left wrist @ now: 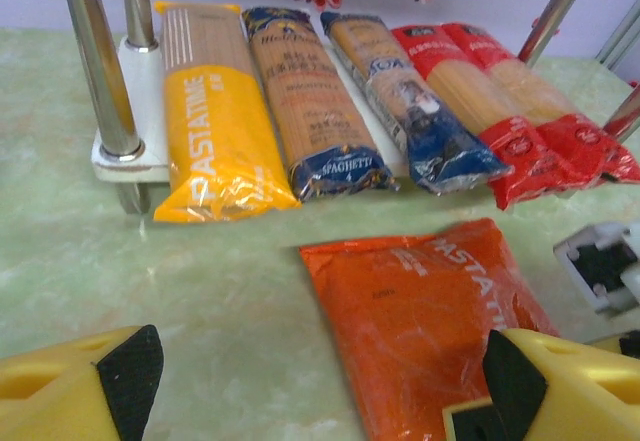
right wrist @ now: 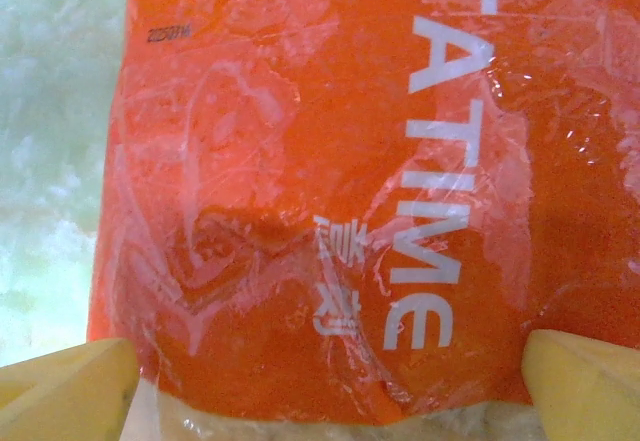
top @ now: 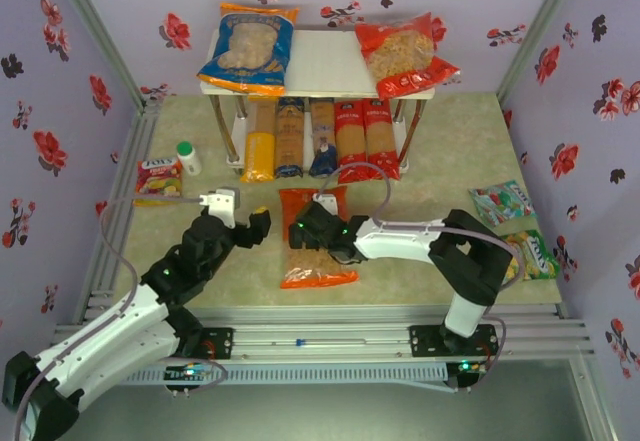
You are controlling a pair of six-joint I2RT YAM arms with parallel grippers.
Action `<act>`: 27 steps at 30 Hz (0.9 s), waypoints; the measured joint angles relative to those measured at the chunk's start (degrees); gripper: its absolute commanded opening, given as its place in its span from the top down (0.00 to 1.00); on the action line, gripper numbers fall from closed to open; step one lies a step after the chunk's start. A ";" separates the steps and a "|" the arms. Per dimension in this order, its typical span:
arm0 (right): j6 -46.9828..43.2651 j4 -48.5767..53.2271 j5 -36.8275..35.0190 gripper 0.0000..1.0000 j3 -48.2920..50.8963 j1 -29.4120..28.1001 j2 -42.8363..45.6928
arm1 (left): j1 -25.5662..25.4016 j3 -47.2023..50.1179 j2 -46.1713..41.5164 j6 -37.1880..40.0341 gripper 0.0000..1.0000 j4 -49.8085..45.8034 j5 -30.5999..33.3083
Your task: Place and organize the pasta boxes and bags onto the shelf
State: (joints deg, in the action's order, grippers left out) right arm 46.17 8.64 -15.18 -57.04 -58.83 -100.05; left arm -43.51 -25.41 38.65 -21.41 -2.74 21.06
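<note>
Orange bag (right wrist: 330, 191) flat on counter, middle between spread right fingers (right wrist: 575, 381). Five spaghetti packs (left wrist: 215, 131) side by side on shelf (top: 325, 61) lower tier, beyond left fingers (left wrist: 125, 371). Blue-orange bag (top: 248, 49), red bag (top: 405, 54) on top.

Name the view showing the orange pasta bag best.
Left wrist: the orange bag lies mostly in frame. In top external the right gripper covers part of it; right wrist sees its print close up, edges cut off.

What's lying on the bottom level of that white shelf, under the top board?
Five long spaghetti packs lie side by side: a yellow pack, two dark blue packs, two red packs. From above, the shelf's top board hides their far ends.
</note>
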 measured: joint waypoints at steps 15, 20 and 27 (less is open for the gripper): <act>-0.24 8.24 -1.55 0.15 -8.31 -0.37 -7.17 | 0.68 3.96 -5.16 -0.76 0.10 -0.33 0.22; -0.76 8.74 -1.60 0.30 -9.27 -0.66 -8.04 | 0.76 4.15 -5.25 -0.76 0.10 -0.31 0.44; -0.87 7.21 -1.62 0.47 -7.82 -0.66 -7.52 | 0.79 4.15 -5.31 -0.76 0.10 -0.26 0.44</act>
State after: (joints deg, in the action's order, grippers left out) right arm 45.30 15.86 -16.80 -64.86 -59.48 -107.57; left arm -42.72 -21.26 33.34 -22.17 -3.01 21.50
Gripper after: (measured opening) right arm 0.593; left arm 0.901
